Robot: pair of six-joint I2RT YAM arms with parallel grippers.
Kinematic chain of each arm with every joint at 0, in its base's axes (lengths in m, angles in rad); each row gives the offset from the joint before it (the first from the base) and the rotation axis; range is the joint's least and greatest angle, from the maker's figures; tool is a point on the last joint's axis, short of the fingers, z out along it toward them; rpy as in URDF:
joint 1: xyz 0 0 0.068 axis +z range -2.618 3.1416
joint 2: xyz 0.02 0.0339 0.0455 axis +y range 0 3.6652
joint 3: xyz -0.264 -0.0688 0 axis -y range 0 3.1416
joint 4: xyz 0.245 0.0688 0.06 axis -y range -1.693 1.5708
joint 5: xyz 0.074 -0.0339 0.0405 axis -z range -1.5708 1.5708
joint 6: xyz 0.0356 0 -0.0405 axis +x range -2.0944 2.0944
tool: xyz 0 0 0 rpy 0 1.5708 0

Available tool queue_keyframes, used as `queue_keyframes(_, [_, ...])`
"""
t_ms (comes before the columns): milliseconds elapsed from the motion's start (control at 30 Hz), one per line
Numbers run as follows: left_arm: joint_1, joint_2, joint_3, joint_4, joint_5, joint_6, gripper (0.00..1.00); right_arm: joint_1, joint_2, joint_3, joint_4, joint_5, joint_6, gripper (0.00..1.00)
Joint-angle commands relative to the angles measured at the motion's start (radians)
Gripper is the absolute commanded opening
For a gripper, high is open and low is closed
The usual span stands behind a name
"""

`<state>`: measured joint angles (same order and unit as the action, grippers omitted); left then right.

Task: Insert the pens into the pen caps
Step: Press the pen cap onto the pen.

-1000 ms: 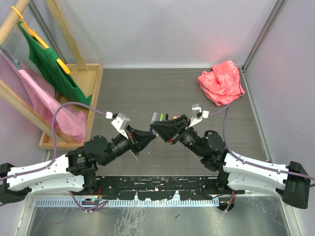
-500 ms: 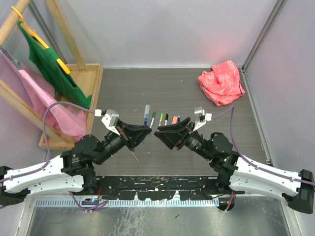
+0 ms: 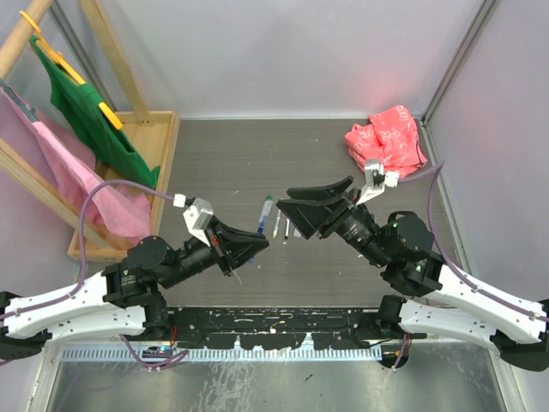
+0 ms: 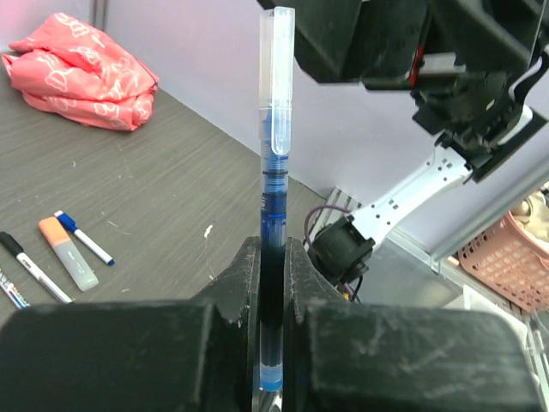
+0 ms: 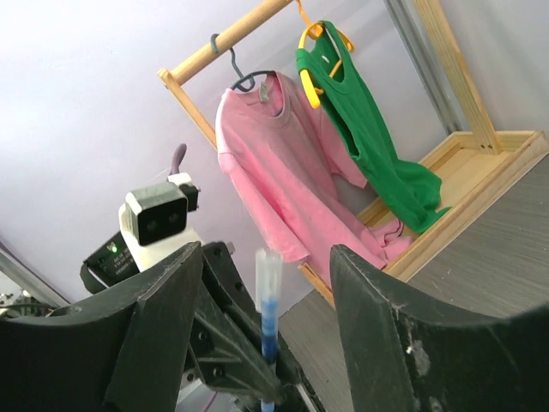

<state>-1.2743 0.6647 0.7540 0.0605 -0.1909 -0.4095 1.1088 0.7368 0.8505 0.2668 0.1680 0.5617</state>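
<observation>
My left gripper [image 4: 271, 257] is shut on the lower barrel of a blue pen [image 4: 273, 206], which stands upright with a clear pen cap [image 4: 276, 77] on its top end. From above, the same pen [image 3: 266, 213] sticks out of the left gripper [image 3: 256, 243] at the table's middle. My right gripper [image 3: 302, 199] is open, a short way right of the pen and touching nothing. In the right wrist view the capped pen [image 5: 268, 318] stands between and beyond the spread fingers [image 5: 163, 326]. Other pens lie on the table: an orange one [image 4: 67, 253], a blue-tipped one [image 4: 83, 238] and a black one [image 4: 33, 268].
A crumpled red-pink bag [image 3: 386, 142] lies at the back right. At the left stands a wooden clothes rack [image 3: 129, 163] hung with a green top [image 3: 86, 112] and a pink shirt [image 3: 51, 163]. A pink basket [image 4: 515, 257] sits beyond the table edge.
My right gripper has opened and drawn back up and to the right, away from the pen. The left gripper keeps the capped blue pen. Some of the loose pens on the table are now hidden from above by the right gripper.
</observation>
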Motion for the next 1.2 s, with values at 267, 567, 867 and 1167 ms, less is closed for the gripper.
queue_keyframes(267, [0.002,0.002,0.043,-0.004,0.095,0.007,0.00,0.003,0.110,0.131,-0.086,-0.029,0.027,0.63])
queue_keyframes(567, [0.003,0.021,0.048,0.002,0.097,0.005,0.00,0.003,0.118,0.120,-0.089,-0.074,0.035,0.48])
queue_keyframes(867, [0.003,0.041,0.075,-0.005,0.077,0.005,0.00,0.004,0.117,0.093,-0.101,-0.097,0.037,0.25])
queue_keyframes(1167, [0.003,0.068,0.125,0.015,0.030,0.012,0.00,0.005,0.124,0.030,-0.073,-0.181,0.034,0.00])
